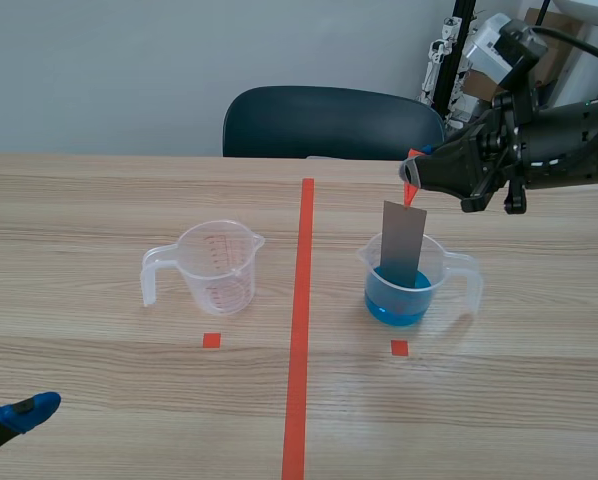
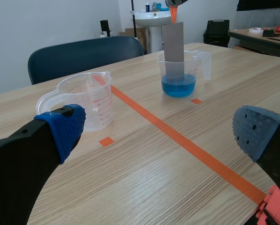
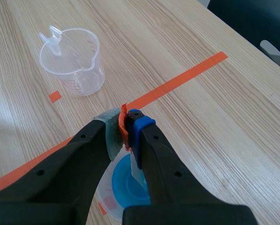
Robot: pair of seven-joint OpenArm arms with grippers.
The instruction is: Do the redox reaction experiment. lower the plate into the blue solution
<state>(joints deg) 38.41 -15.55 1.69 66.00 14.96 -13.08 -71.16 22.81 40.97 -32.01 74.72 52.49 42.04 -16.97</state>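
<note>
where the scene's near left corner begins, the left gripper [image 2: 161, 131] sits low over the table [image 1: 99, 200]. its fingers are spread wide with nothing between them, and bare wood lies open ahead. farther in stands an empty clear measuring cup [image 1: 214, 268], upright with its handle turned left, well apart from that gripper. the orange-red tape line [image 1: 301, 300] runs down the middle, between this cup and a second clear cup [image 1: 437, 262] whose handle points right. the second cup holds the blue solution [image 1: 397, 305] in its lower part. the grey plate [image 1: 403, 245] hangs upright inside it, with room between its side edges and the rim. its lower edge reaches the solution's surface; how deep it goes cannot be told. its upper half stands above the rim. the right gripper [image 1: 414, 180] comes in from the right above the cup and is clamped on the small orange tab [image 3: 125, 126] at the plate's top edge. a dark chair [image 1: 329, 122] stands at the table's far edge.
</note>
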